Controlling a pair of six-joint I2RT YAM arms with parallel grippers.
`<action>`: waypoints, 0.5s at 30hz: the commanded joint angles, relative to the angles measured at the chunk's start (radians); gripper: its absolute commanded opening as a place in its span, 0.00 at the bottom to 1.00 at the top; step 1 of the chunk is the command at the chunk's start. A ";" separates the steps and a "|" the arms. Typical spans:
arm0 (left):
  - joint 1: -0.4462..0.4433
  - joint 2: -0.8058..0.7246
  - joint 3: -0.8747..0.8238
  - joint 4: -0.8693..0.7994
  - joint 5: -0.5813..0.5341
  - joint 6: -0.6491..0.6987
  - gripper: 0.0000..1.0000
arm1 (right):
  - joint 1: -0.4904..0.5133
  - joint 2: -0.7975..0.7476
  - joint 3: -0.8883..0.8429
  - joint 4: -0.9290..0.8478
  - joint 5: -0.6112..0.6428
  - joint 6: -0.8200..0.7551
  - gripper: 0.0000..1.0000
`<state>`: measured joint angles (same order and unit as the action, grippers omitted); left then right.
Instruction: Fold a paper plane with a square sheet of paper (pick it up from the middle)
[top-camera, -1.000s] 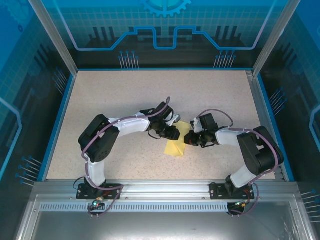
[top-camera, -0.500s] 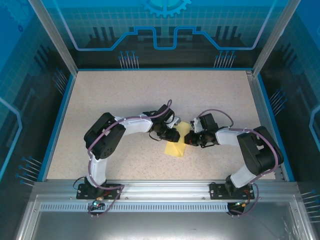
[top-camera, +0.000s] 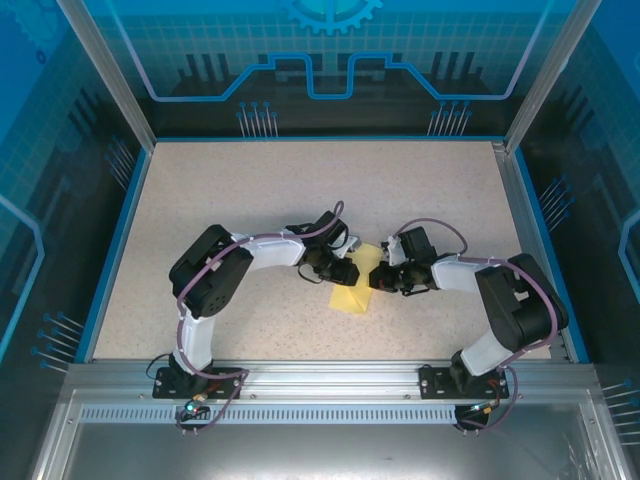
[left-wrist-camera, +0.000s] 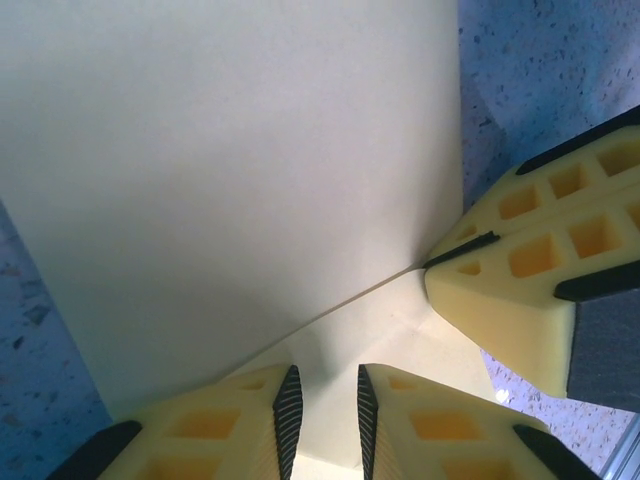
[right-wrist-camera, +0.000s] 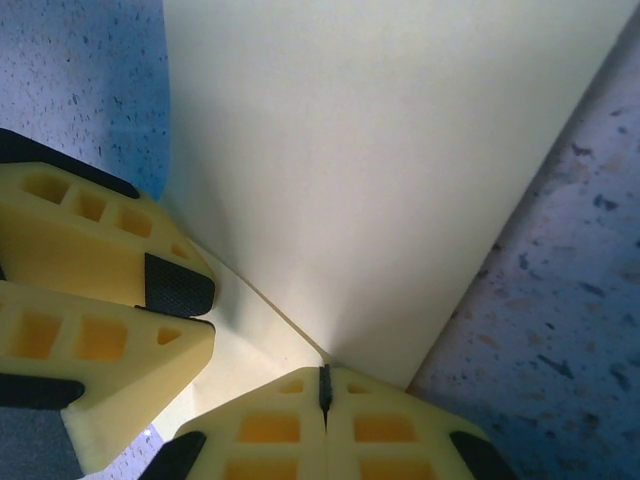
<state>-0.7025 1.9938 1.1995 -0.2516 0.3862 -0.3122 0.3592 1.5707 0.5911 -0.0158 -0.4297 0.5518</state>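
Paper (left-wrist-camera: 250, 170) between left hand (left-wrist-camera: 328, 400) and right hand (right-wrist-camera: 323, 385)

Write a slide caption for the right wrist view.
Right gripper pinches the folded yellow paper beside the left gripper.

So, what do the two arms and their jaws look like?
The left arm and right arm have white links, black joints and a purplish cable looping along each. The jaws have pale yellow fingers with square hollows and black ribbed pads.
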 joint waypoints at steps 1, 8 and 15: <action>-0.003 0.078 -0.032 -0.035 -0.059 0.025 0.27 | -0.002 -0.024 -0.007 -0.086 0.027 -0.008 0.06; -0.003 0.101 -0.028 -0.047 -0.069 0.028 0.27 | -0.002 -0.158 0.024 -0.209 0.088 -0.033 0.21; -0.003 0.107 -0.026 -0.048 -0.064 0.028 0.27 | 0.046 -0.298 0.009 -0.236 0.051 0.025 0.19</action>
<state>-0.7033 2.0033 1.2018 -0.2379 0.3908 -0.3115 0.3672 1.3125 0.5957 -0.2218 -0.3477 0.5415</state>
